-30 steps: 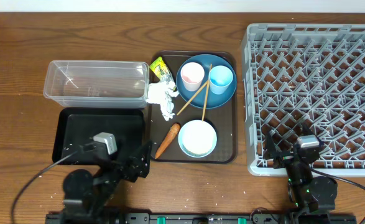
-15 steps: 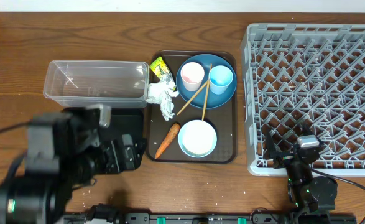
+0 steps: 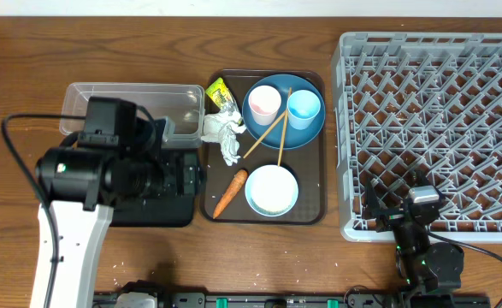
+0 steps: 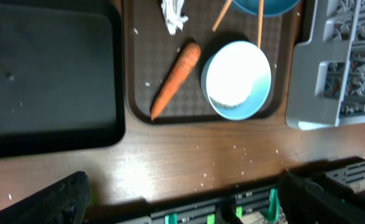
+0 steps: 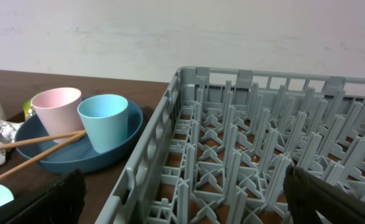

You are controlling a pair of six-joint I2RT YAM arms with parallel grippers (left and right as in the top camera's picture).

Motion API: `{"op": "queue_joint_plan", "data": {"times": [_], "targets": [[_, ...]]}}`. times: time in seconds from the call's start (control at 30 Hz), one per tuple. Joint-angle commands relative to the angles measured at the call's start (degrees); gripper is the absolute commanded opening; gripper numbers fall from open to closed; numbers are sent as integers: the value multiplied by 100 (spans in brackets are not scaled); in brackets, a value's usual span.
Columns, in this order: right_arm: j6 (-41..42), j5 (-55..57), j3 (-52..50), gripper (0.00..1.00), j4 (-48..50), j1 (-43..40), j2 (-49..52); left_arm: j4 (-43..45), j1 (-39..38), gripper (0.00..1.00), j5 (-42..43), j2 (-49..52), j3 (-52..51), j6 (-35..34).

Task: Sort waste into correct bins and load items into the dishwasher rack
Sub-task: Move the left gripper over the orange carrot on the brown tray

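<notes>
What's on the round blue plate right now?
A pink cup and a light-blue cup stand upright on the round blue plate; two thin wooden chopsticks lie across its rim. The plate surface beneath the cups is covered.

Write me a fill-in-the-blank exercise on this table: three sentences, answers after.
1. The pink cup and the light-blue cup stand on the blue ____.
2. The carrot lies on the brown tray, next to the white ____.
3. With no dishes in it, the rack is ____.
Missing words: plate; bowl; empty.
</notes>
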Motion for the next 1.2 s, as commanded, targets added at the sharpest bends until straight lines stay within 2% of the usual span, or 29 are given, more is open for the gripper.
{"op": "queue_joint_plan", "data": {"times": [0.0, 0.13, 0.27, 0.47, 0.53, 0.57, 0.8, 0.87, 0.93, 1.03, 1.17], "targets": [[37, -46, -9, 99, -11, 9, -31, 90, -20, 98, -232, 118, -33, 122], [37, -46, -7, 99, -13, 9, -31, 264, -20, 99, -501, 96, -133, 125], [37, -46, -9, 99, -11, 9, -31, 608, -131, 93, -501, -11, -457, 122], [37, -46, -9, 99, -11, 9, -31, 1943, -802, 93, -643, -181, -1530, 118], [37, -46, -7, 99, -11, 9, -31, 2323, -975, 95, -931, -173, -1794, 118], [37, -46, -9, 99, -11, 9, -31, 2446, -1021, 100, -1021, -164, -1873, 118], [37, -46, -9, 99, -11, 9, -31, 2776, -1054, 98, -1049, -109, -1958, 94], [37, -46, -7, 99, -11, 9, -31, 2776, -1058, 78, -1027, -98, -1971, 2], [37, -46, -7, 99, -13, 9, -31, 2780, -1121, 63, -1032, -90, -2022, -83], [37, -46, -9, 99, -11, 9, -31, 2942, -1316, 55, -1056, -90, -2197, -83], [37, -46, -9, 99, -11, 9, -31, 3394, -1628, 55, -1145, -76, -2470, -79]]}}
